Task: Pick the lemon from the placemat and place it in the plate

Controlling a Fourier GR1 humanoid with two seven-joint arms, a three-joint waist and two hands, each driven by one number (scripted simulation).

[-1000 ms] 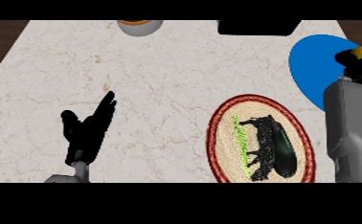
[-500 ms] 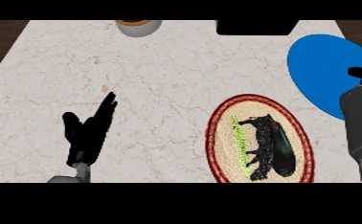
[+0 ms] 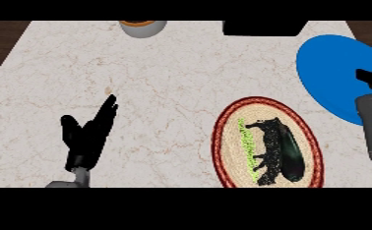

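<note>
**One placemat, one plate, lemon not visible**

The left hand [image 3: 88, 138] rests over the marble counter [image 3: 174, 76], fingers straight and together, thumb apart. One grey bowl [image 3: 143, 27] sits at the far edge. One oval placemat [image 3: 267, 148] lies just beside one blue plate [image 3: 330, 74]. The right hand [image 3: 363, 76] barely shows; its fingers cannot be told. The lemon cannot be made out.

just the one head view, looking steeply down at the surface [image 3: 174, 76], left forearm coming in from the bottom edge, right one at the right edge, placemat [image 3: 266, 143] low right, blue plate [image 3: 330, 74] cut by the right edge, far rim of the surface along the top
</note>
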